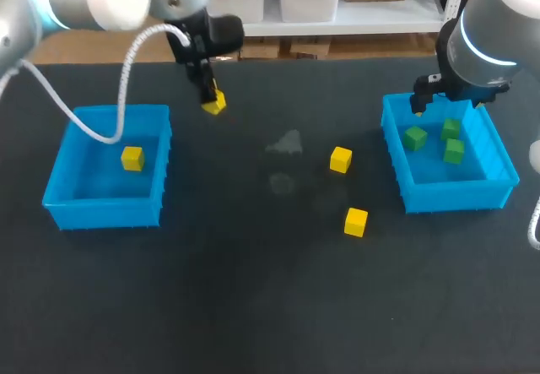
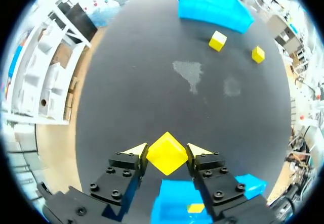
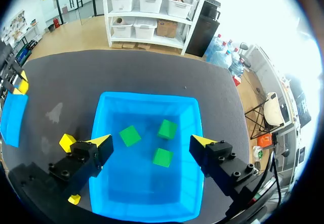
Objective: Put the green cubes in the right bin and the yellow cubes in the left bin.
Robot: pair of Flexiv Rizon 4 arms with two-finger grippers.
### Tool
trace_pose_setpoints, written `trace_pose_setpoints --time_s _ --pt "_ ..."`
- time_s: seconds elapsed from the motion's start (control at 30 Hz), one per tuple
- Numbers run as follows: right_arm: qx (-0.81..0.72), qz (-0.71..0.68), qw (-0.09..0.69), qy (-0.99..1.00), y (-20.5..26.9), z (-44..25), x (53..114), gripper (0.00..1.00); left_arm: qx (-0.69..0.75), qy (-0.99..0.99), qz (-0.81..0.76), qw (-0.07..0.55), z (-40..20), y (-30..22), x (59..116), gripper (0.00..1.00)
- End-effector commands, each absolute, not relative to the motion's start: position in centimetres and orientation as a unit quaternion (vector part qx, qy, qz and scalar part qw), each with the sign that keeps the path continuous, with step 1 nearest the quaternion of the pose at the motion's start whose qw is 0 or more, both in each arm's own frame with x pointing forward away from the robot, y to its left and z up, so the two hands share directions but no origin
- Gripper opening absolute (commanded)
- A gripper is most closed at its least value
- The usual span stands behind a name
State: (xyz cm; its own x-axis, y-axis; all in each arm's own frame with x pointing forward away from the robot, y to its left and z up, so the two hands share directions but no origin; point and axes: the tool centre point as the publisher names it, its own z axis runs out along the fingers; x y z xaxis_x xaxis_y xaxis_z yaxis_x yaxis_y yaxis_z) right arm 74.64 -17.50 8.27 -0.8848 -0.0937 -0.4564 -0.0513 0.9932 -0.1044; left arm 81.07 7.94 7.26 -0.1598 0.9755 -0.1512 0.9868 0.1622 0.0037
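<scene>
The left claw [image 1: 207, 95] is gripping 1 yellow cube [image 2: 166, 153] just off the left bin's [image 1: 101, 176] far right corner, so I judge it is best carrying it over that bin's middle and lowering before letting go, while the right claw [image 3: 151, 142] is hanging released, well apart.

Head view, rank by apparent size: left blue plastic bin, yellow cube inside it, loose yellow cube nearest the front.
1. Left blue plastic bin: largest.
2. Yellow cube inside it and front loose yellow cube: alike, not ranked.
</scene>
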Motion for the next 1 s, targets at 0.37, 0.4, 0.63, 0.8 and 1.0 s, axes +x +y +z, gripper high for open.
trace_pose_setpoints --time_s 0.37,0.4,0.63,0.8,1.0 --pt "-0.038 -0.044 0.238 0.970 -17.6 8.3 74.6 1.00 0.558 0.821 -0.008 0.123 12.3 18.1 76.8 0.00" --pt "-0.038 -0.044 0.238 0.970 -17.6 8.3 74.6 1.00 0.551 0.825 -0.008 0.122 12.2 18.7 76.5 0.00" --pt "-0.038 -0.044 0.238 0.970 -17.6 8.3 74.6 1.00 0.514 0.850 -0.009 0.111 10.8 22.1 74.0 0.00" --pt "-0.038 -0.044 0.238 0.970 -17.6 8.3 74.6 1.00 0.506 0.856 -0.012 0.103 10.1 22.6 72.5 0.00" --pt "-0.038 -0.044 0.238 0.970 -17.6 8.3 74.6 1.00 0.507 0.856 -0.015 0.097 9.6 22.2 71.9 0.10"
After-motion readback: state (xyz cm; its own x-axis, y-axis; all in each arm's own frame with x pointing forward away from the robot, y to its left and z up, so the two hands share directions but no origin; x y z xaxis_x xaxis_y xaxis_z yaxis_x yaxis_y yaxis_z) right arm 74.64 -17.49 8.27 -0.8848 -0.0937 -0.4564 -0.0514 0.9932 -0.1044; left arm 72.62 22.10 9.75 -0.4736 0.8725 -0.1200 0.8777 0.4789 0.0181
